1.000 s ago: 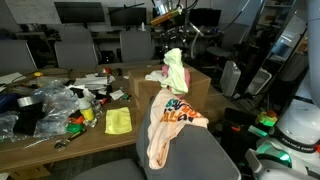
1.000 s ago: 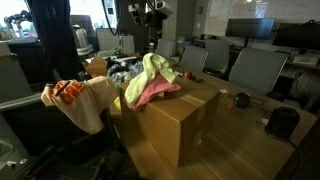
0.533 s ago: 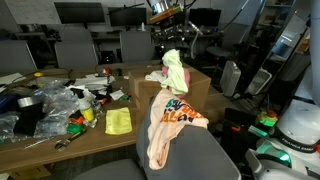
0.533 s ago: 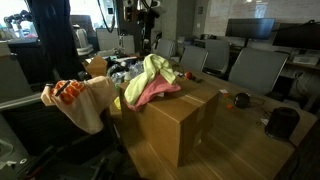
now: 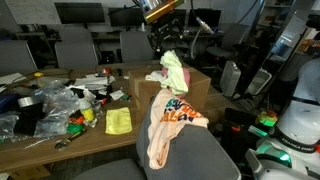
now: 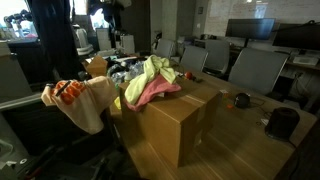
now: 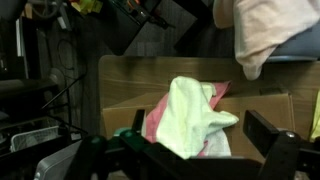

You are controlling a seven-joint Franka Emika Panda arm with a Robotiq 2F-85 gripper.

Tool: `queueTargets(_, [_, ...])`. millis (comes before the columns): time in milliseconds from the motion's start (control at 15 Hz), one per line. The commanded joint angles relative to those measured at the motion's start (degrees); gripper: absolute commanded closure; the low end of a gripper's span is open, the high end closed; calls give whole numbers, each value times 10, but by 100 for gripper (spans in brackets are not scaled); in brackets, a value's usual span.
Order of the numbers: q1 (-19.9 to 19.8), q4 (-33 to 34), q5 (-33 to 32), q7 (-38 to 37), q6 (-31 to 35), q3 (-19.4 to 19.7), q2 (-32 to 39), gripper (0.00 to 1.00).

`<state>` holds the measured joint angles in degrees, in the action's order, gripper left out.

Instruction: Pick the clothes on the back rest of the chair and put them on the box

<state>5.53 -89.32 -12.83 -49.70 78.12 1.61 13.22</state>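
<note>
- Moved: the gripper [image 7: 195, 145] has lifted clear of the box [image 5: 203, 88] since a second ago. Then it hung just over the yellow garment's peak; now we see it higher and apart from the pile.
- Jaws: spread fully wide, nothing between them. In the wrist view both fingers frame the pile from above without touching it.
- Unchanged: the pile on the box and the garment on the chair lie as they did a second ago.
- Clothes, delivered part: pink and yellow garments [image 5: 175, 72] heaped on the box top, at its near left edge in an exterior view [image 6: 150, 85]. The yellow one lies over the pink, and one fold hangs a little past the edge.
- Clothes, remaining part: a peach garment [image 5: 168, 125] with a colourful print, draped over the back rest [image 5: 205, 160], near in the scene, with the box beyond it.
- Yellow cloth [image 5: 118, 121]: flat on the table [image 5: 60, 140], left of the chair; not part of the task.
- Meaning: we judge the release complete and the first load placed.
- Outstanding: the peach garment has yet to go to the box, so the task is partly done.
- Risk: the overhanging fold could slide off if the pile is nudged.
</note>
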Motion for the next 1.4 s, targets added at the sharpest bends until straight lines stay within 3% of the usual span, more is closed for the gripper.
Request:
queueTargets(0, [22,-75,-13,53,26,-34,-31,0])
queueTargets(467, [44,-129,11,194,67,-76,-7,0])
queueTargets(1333, [36,-116,98,533,15,-97,51,0])
